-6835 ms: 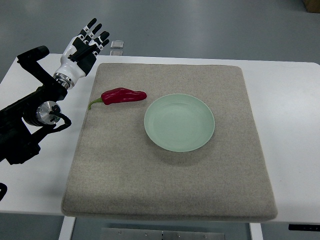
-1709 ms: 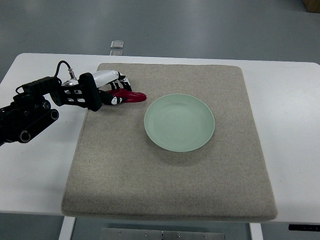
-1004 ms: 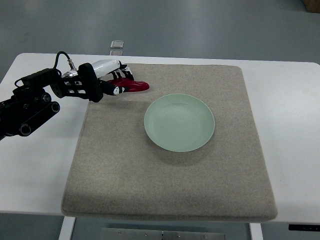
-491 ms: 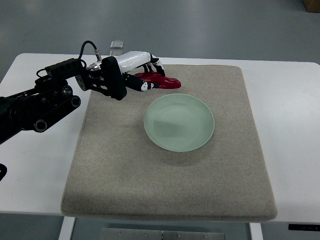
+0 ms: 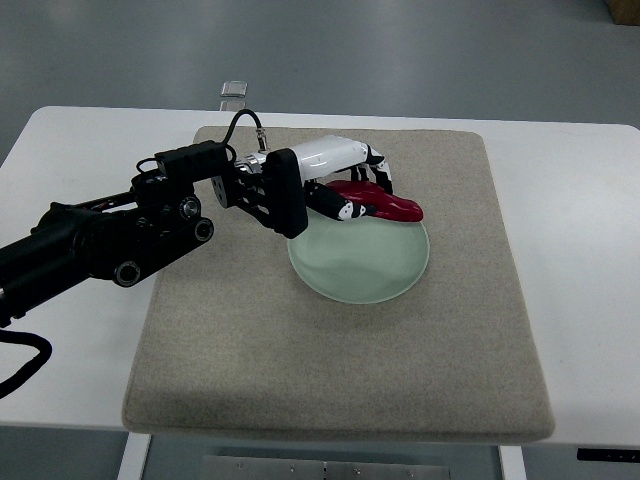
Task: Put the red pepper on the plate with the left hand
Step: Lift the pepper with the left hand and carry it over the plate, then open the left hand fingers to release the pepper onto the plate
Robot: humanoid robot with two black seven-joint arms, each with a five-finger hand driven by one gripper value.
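Red pepper (image 5: 385, 204) in the left hand's (image 5: 345, 178) curled fingers (image 5: 350, 209), over the green plate (image 5: 365, 265).

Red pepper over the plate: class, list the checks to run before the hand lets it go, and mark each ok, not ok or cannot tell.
1. Left hand grips the red pepper: ok.
2. Pepper lies over the plate: ok, above its far rim.
3. Pepper centred over the plate: not ok.
4. Pepper low enough to release: cannot tell.
5. Plate sits flat on the mat: ok.
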